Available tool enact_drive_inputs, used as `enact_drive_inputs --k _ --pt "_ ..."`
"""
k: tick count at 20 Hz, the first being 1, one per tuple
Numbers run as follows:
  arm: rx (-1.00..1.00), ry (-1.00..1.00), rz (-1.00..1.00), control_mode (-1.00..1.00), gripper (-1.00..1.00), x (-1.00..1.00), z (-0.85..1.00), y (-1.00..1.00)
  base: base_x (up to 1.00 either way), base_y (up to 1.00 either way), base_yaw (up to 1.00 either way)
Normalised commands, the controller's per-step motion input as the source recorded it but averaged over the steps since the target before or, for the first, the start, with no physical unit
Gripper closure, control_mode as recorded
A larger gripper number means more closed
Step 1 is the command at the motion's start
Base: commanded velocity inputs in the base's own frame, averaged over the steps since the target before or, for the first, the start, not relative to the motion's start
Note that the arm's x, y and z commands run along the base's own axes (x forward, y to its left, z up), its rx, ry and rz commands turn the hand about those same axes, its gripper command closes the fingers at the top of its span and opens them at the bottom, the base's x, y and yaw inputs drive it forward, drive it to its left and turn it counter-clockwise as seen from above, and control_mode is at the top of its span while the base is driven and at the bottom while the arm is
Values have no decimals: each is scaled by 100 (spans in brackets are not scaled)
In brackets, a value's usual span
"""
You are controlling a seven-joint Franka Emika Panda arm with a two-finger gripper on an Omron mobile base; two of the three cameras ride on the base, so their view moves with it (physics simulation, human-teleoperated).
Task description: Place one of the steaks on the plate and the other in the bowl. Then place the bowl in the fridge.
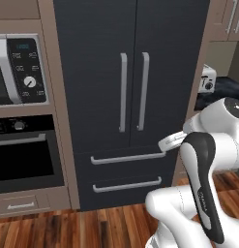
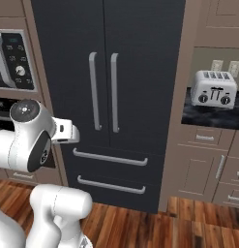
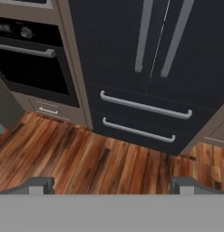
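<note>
Two tall doors of the fridge (image 1: 130, 72) face us, both shut, their long silver handles (image 1: 133, 92) side by side at the middle seam, with the two lower drawers closed beneath. In the left base view the fridge stands at twelve o'clock from the arm, with the built-in oven (image 1: 24, 155) at nine o'clock and the microwave (image 1: 22, 68) above it. In the right base view a toaster (image 2: 213, 88) sits on the dark counter at three o'clock of the fridge.

Our gripper (image 3: 111, 185) carries nothing; its fingertips (image 3: 38, 185) stand wide apart at the bottom of the hand view, pointed down at the wooden floor before the drawers. We cannot tell from these views where the steaks, the plate or the bowl lie.

We judge the step in hand to be opening the fridge. Next, we would raise the hand to one door handle, close on it, and swing the door outward.
</note>
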Motion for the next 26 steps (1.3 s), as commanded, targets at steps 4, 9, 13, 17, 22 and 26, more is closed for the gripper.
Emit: enact_drive_inputs --k 4,9,13,17,22,26 --pt "0 -3 0 -100 -100 22 -1 -20 5 0 0" --pt "0 -6 -10 -100 -100 64 0 -35 0 0 0" --pt "0 -2 -19 -100 -100 82 6 -1 0 0 0" --pt "0 -2 -18 -100 -100 77 9 -25 0 0 0" --pt "2 -1 -9 -100 -100 79 8 -31 0 0 0" --pt "3 0 -1 -100 -100 88 0 -4 0 0 0"
